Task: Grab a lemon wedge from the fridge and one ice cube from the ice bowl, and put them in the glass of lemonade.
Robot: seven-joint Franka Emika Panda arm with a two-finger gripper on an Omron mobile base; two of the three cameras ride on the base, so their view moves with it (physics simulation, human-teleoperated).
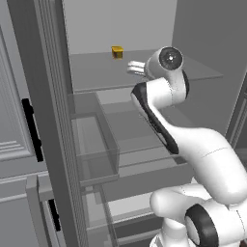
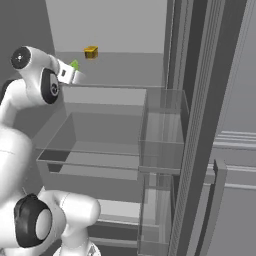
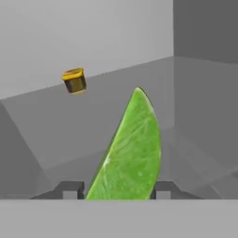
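End effector (image 3: 119, 190) flanks green lemon wedge (image 3: 130, 153) (fingertips beside it) inside fridge (image 1: 144, 72).

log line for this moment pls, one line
phase: picking wedge in fridge | claw: fingers either side of green wedge, grip unconfirmed | small yellow-brown block: on shelf behind | glass: not reached
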